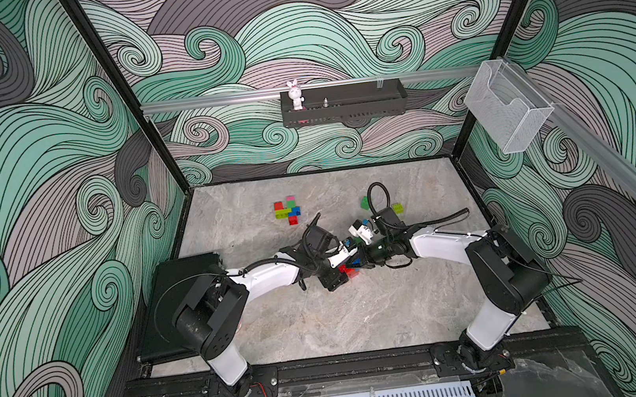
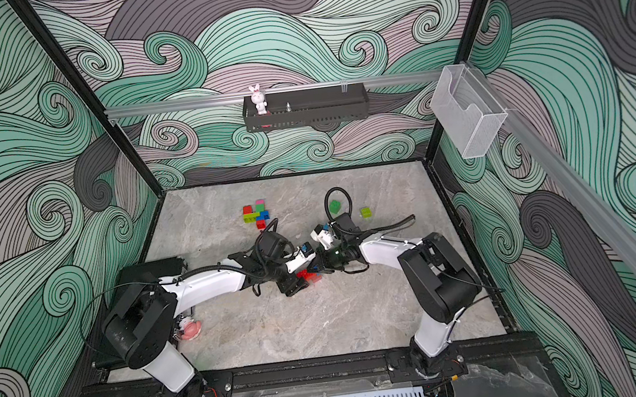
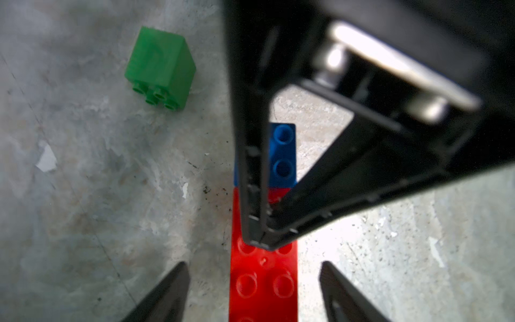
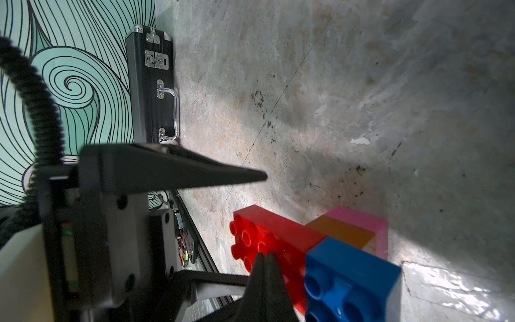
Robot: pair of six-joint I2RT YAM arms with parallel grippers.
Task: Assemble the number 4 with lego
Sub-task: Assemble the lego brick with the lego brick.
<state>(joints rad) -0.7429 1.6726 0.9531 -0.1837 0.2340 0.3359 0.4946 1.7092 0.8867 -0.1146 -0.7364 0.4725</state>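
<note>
Left gripper (image 3: pixel 253 264) is wide open, fingers (image 3: pixel 167 292) either side of the long red studded plastic brick (image 3: pixel 263 284) on the grey table (image 3: pixel 83 195), not touching it. Right gripper (image 3: pixel 260 242) is pinched shut, empty, tips down on that brick's studs.

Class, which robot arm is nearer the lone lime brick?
Right. The right arm passes just beside the lone lime brick; the left arm reaches in from the opposite side, farther off.
</note>
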